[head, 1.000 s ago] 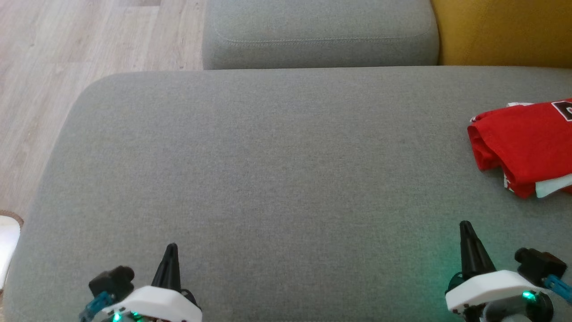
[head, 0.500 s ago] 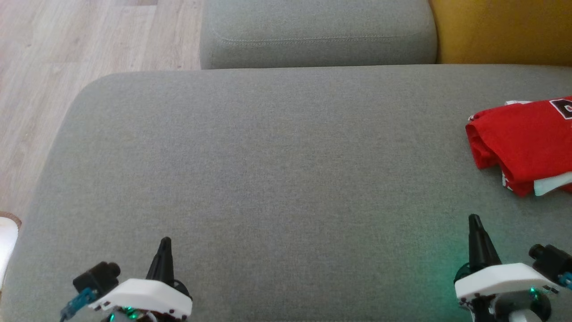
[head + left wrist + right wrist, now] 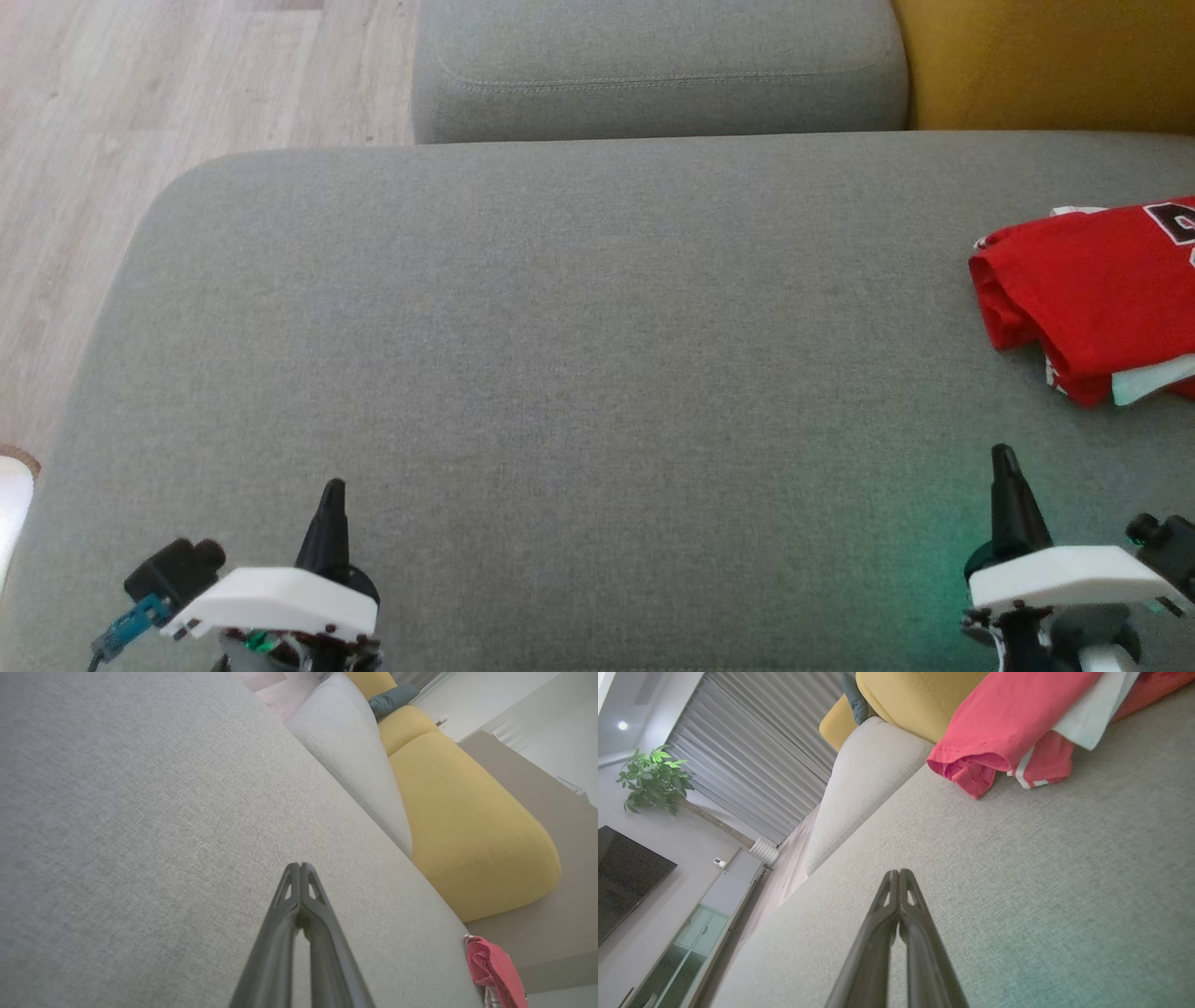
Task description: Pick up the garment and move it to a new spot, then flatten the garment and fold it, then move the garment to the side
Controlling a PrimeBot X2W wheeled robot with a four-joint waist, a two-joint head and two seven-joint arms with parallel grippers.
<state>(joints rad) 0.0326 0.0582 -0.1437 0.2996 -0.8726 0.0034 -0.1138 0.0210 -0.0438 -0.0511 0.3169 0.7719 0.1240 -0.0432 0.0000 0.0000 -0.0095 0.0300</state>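
Big grey sofa seat (image 3: 560,373) taking up most of the shot, with a matching grey back cushion (image 3: 653,65) behind it and a mustard-yellow cushion (image 3: 1046,65) right beside that. Pale wood floor (image 3: 140,112) off to the left. Further back there's a leafy plant (image 3: 654,779), a dark TV (image 3: 621,877) (switched off, looks like) and grey curtains (image 3: 756,751).

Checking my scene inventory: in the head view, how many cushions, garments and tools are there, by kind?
Grey cushions: 2, seat cushion and back cushion
Yellow cushion: 1
Red garment: 1
Tools: 2, left tool and right tool, both shut
Total: 6
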